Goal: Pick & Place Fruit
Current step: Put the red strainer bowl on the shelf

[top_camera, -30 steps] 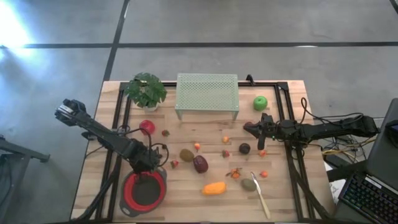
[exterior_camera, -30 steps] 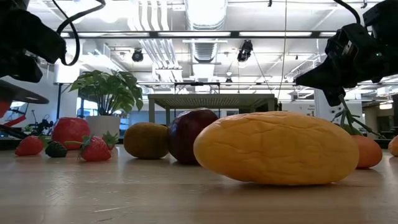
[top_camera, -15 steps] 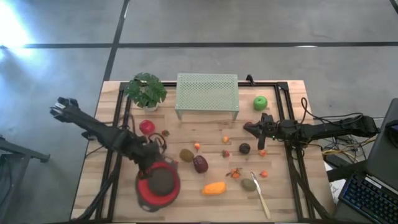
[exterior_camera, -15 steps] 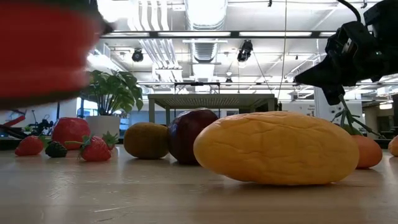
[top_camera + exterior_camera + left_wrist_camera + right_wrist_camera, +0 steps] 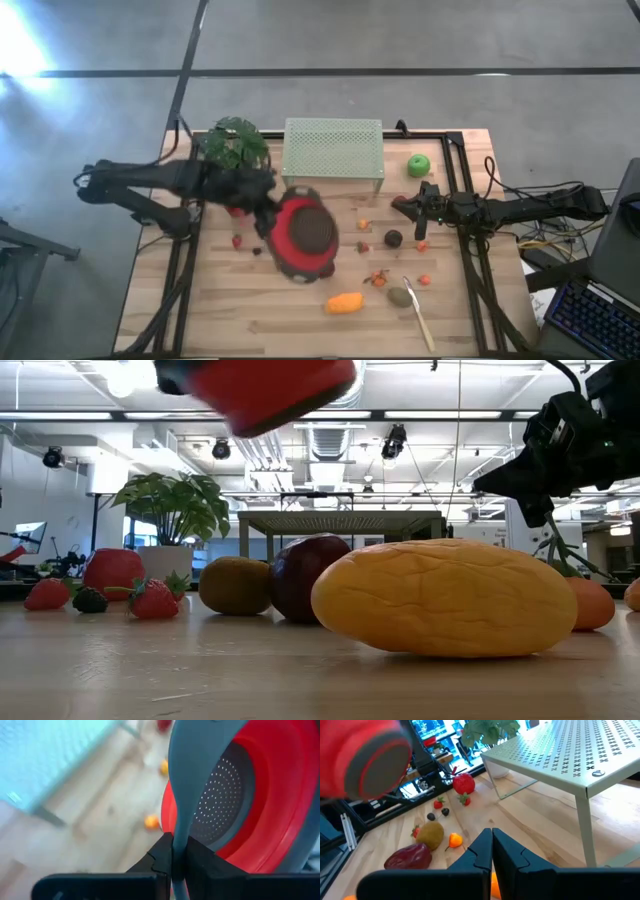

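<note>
Above table (image 5: 230, 310), left fingers (image 5: 172, 865) pinch red colander's (image 5: 303, 233) rim.

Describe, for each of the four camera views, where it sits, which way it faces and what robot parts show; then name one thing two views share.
High view: overhead, straight down; both arms, left gripper carrying the red colander.
Low view: table height, level across; yellow-orange oval fruit up close.
Left wrist view: past its shut fingers clamping the colander's grey handle.
Right wrist view: past the right gripper toward the green mesh stand.
Shared: the colander shows in all four.
</note>
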Motion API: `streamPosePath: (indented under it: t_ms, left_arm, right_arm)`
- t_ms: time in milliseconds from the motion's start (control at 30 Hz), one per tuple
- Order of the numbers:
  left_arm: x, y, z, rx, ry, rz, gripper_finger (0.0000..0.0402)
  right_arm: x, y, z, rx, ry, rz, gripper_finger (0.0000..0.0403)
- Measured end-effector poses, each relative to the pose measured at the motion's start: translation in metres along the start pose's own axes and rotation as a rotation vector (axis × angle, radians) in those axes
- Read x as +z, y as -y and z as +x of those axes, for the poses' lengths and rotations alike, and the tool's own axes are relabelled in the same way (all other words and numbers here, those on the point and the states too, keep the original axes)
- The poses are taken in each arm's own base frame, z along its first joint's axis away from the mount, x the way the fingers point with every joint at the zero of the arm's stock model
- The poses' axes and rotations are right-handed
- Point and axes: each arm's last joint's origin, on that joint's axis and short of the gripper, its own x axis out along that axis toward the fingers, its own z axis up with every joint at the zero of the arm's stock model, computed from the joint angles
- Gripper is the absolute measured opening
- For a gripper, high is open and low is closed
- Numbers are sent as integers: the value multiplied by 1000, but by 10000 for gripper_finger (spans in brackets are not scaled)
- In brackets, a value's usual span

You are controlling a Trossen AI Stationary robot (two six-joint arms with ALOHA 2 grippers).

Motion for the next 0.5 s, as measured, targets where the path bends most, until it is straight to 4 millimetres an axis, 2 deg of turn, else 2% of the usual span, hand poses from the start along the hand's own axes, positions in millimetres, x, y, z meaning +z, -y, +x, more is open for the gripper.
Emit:
streamPosePath:
  t_ms: [300, 500]
  left_arm:
    - [85, -45, 4, 61, 112, -50, 24]
    - [141, -82, 16, 10, 128, -151, 41]
  right_arm:
    - [0, 0, 0, -1, -2, -4, 9]
    - [0, 0, 0, -1, -3, -4, 9]
